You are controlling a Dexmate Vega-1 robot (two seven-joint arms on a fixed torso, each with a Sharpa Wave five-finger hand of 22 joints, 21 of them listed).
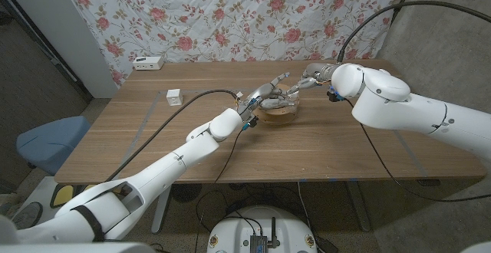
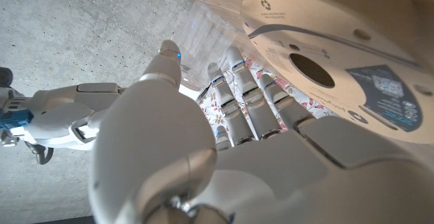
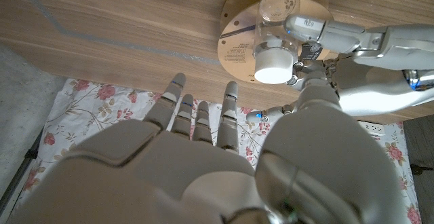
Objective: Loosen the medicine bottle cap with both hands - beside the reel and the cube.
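A clear medicine bottle (image 3: 277,20) with a white cap (image 3: 274,66) hangs over the cardboard reel (image 3: 237,44), its cap turned toward my right hand. My left hand (image 1: 265,96) holds the bottle's clear body (image 2: 201,34) between thumb and fingers (image 3: 313,28). In front of the cap, my right hand (image 1: 305,83) has its fingers (image 3: 196,119) spread, and its thumb is close to the cap without plainly touching it. The reel (image 1: 281,114) lies flat on the table beneath both hands, and its printed face (image 2: 325,68) is beside my left hand. The white cube (image 1: 174,96) sits to the left.
A white power strip (image 1: 147,63) lies at the table's far left edge, in front of the flowered curtain (image 1: 230,15). A black cable (image 1: 192,100) runs along my left arm. Bare wooden tabletop (image 1: 360,153) stretches in front of the reel.
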